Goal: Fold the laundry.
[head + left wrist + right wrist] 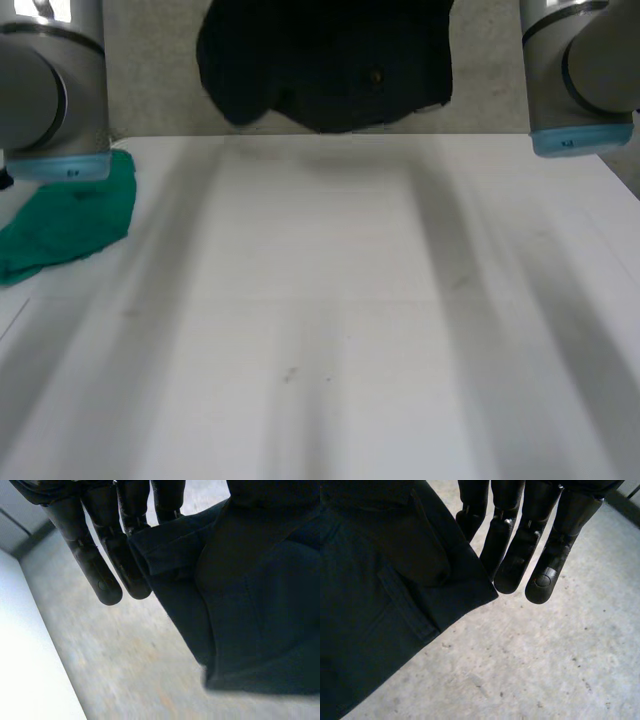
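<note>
Got the dark garment (pixel 330 70) hanging past the surface's (pixel 330 300) far edge, midway between the arms, pinched at a corner each by the straight fingers (pixel 100 575) of left hand (pixel 75 510) and right hand (pixel 520 540), so probably needs hauling back over the surface before laying flat.

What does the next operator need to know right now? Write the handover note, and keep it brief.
Hands: the left hand pinches one edge of the dark navy fabric garment; the right hand pinches its other side.
Garment: hangs in the air past the far edge of the white table, over the grey floor.
Crumpled green cloth: lies on the table beside the left arm, with no hand on it.
Done: garment lifted.
Left: lay it flat on the table and fold it, then probably fold the green cloth.
</note>
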Tool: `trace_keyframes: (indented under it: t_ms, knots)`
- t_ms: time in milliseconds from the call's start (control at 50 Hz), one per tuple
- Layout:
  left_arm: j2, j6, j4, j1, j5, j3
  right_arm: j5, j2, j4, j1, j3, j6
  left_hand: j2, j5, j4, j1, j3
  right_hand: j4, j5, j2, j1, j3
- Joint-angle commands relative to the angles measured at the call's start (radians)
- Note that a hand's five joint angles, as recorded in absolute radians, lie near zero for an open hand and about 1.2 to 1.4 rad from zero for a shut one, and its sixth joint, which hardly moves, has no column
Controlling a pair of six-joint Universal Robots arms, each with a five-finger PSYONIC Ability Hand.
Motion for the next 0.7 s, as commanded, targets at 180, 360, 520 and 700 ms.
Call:
trace_keyframes:
  t_ms: [180, 360, 520, 700]
  knots:
    - [-0.062, -0.008, -0.108, 0.003, -0.001, -0.482, -0.082, 0.089, 0.171, 0.002, 0.391, -0.034, 0.205, 0.262, 0.197, 0.296, 0.210, 0.208, 0.234, 0.224, 0.416, 0.219]
    - [-0.075, 0.134, -0.198, -0.028, -0.014, -0.631, -0.074, 0.143, 0.375, 0.013, 0.507, -0.092, 0.205, 0.262, 0.197, 0.296, 0.210, 0.208, 0.234, 0.224, 0.416, 0.219]
    - [0.141, 0.204, -0.406, -0.034, -0.045, -0.752, -0.077, -0.049, 0.528, 0.002, 0.642, -0.113, 0.205, 0.262, 0.197, 0.296, 0.210, 0.208, 0.234, 0.224, 0.416, 0.219]
    - [0.335, 0.214, -0.991, -0.128, -0.048, -0.868, -0.077, -0.245, 0.869, -0.002, 0.844, -0.352, 0.205, 0.262, 0.197, 0.296, 0.210, 0.208, 0.234, 0.224, 0.416, 0.219]
